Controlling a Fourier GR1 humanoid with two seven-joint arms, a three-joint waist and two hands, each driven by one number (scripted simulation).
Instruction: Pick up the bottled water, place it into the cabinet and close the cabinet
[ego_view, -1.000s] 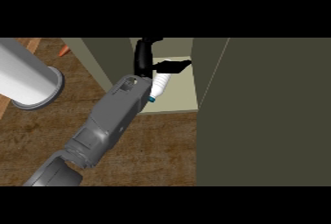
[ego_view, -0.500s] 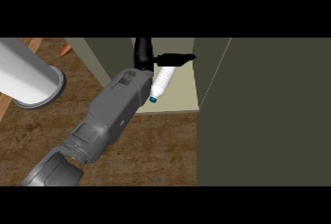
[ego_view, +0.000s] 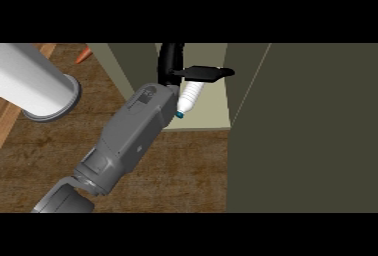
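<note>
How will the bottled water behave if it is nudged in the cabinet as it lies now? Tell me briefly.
Likely to roll: the bottled water is round and lies aslant, its blue cap end free. Probably stiff: it shows no bend. Its ribbed sides may resist slipping.

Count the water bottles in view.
1 water bottle, lying by the black hand inside the open cabinet, cap toward the cabinet's front edge. Others may be hidden behind the door.
</note>
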